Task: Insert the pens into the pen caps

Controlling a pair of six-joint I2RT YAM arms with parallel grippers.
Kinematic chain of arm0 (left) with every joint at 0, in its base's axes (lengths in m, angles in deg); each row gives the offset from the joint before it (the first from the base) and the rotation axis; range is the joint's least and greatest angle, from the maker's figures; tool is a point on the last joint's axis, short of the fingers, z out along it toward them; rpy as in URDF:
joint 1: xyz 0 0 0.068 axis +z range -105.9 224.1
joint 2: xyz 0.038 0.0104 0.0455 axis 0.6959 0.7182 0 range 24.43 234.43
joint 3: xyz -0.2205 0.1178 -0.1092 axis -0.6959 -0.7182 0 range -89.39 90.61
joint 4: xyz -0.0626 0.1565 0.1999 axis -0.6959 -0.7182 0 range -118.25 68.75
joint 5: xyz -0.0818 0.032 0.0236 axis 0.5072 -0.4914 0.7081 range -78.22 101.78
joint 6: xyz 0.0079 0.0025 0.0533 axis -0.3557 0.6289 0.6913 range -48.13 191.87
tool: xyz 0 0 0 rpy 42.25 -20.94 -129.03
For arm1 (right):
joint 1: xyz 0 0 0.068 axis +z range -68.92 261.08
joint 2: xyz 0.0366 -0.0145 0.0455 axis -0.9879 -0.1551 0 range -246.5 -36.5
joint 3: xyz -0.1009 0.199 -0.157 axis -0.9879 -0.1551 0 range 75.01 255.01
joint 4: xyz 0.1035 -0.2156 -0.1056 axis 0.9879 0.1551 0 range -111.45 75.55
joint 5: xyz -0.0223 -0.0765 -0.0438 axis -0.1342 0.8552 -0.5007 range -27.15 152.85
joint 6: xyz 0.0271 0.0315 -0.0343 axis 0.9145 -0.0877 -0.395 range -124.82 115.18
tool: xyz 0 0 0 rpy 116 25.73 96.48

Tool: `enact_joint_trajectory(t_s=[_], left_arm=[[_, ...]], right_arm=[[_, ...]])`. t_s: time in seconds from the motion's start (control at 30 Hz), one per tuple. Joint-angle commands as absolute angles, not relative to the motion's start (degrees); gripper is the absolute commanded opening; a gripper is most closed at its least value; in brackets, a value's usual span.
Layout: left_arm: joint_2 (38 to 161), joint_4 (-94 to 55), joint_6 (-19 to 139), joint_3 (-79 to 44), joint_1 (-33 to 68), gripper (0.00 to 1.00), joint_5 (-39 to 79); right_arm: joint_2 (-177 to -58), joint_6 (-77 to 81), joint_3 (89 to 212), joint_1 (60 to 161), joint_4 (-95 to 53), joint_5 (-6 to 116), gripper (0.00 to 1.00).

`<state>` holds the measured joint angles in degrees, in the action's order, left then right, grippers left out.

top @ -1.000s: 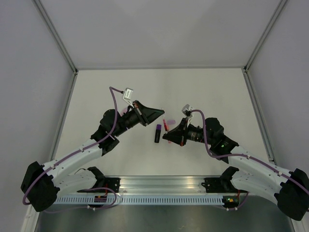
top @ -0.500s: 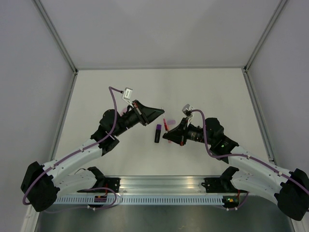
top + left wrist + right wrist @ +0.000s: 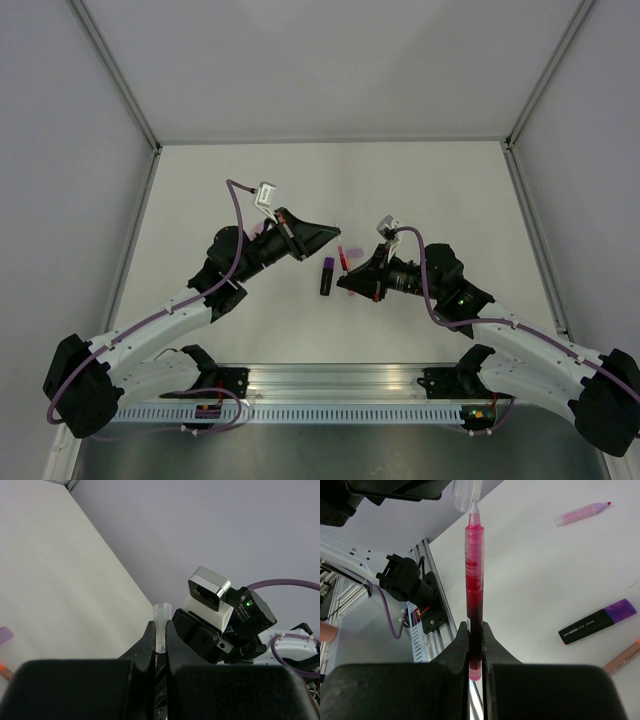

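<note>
My right gripper [image 3: 475,630] is shut on a red-pink pen [image 3: 474,580] and holds it off the table. The pen's tip meets the mouth of a clear pen cap [image 3: 465,494]. My left gripper [image 3: 160,630] is shut on that cap [image 3: 161,622]. In the top view the left gripper [image 3: 333,231] and right gripper [image 3: 345,276] face each other at mid-table, with the pen [image 3: 343,259] between them. A black marker with a purple end [image 3: 326,277] lies just left of them and also shows in the right wrist view [image 3: 597,622].
A pale pink pen [image 3: 582,514] lies on the white table, uncapped. An orange pen [image 3: 622,657] shows at the right edge, beside the black marker. The aluminium base rail [image 3: 340,385] runs along the near edge, and grey walls enclose the table.
</note>
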<state>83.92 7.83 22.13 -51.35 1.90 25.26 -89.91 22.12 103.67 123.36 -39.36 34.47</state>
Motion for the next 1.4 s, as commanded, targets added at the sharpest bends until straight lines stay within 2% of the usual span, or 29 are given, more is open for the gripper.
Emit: enact_joint_trajectory(t_s=[0.0, 0.53, 1.1, 1.37], left_arm=[[83.94, 8.55, 24.41, -49.93, 1.82, 0.02, 23.73], [84.90, 9.16, 25.02, -50.63, 1.82, 0.02, 23.64], [87.01, 19.00, 26.34, -57.66, 1.65, 0.02, 31.82], [90.61, 26.65, 25.81, -58.02, 1.64, 0.04, 40.78]], right_arm=[[-88.71, 21.28, 106.03, 123.79, -39.82, 34.11, 0.00], [-88.36, 21.37, 106.12, 123.79, -39.64, 34.46, 0.00], [-87.48, 23.04, 105.07, 123.79, -41.40, 43.08, 0.00], [-88.10, 22.86, 105.07, 123.88, -41.49, 42.20, 0.00]])
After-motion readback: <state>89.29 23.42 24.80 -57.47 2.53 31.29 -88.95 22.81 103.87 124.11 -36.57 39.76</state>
